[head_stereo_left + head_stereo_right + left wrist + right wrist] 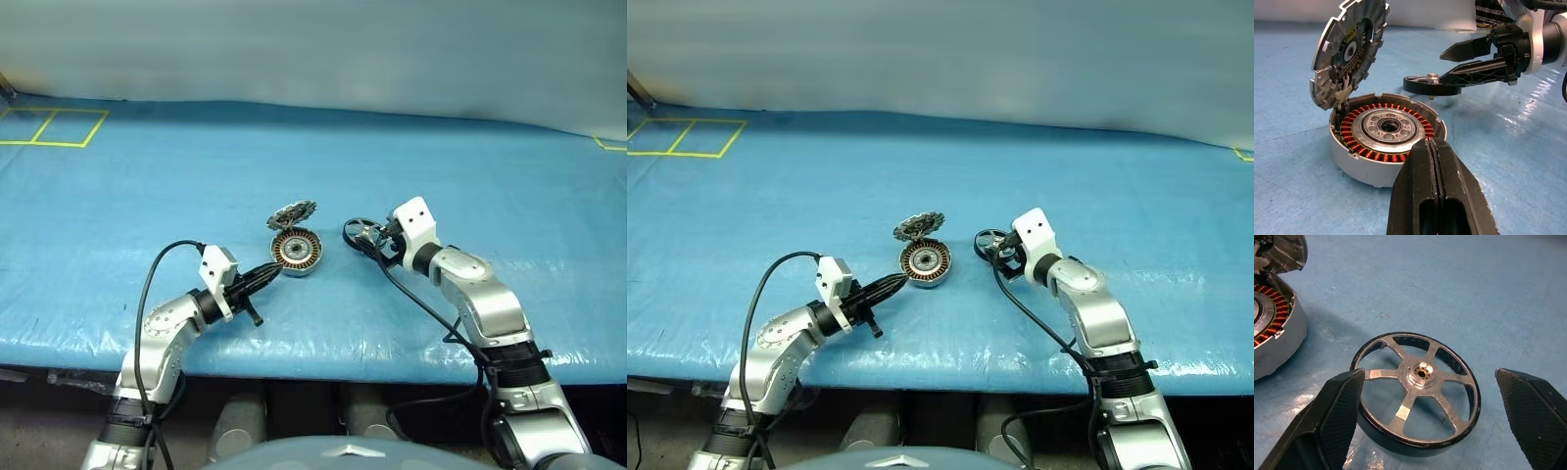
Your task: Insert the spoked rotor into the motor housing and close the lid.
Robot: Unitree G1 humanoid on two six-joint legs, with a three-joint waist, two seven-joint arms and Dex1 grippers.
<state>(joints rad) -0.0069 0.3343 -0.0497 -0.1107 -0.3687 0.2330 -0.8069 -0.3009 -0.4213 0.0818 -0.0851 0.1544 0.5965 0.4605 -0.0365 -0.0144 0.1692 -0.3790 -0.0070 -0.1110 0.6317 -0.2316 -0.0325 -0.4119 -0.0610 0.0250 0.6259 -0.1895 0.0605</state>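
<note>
**Rotor still out on the table, housing sitting open**

The motor housing (296,253) is being kept on the blue table cover (118,196), roughly mid-table and toward the near edge. Copper windings and the grey centre are being shown off from above, so nothing is being seated inside it. The lid (292,213) is being held up on its hinge at the far side of the housing, tilted open, toothed edge up in the air.

The spoked rotor (1418,391) is being left flat on the cover just to the right of the housing, close but apart from it. Black rim, silver spokes and hub are all being seen clearly in the right wrist view.

The right gripper (1432,426) is being held wide open over the rotor, a finger on either side of the rim, nothing being grasped; whether a finger is touching the rim can't be told.

The left gripper (275,269) is being kept clenched shut with nothing between the fingers, tips right at the near-left wall of the housing.
</note>
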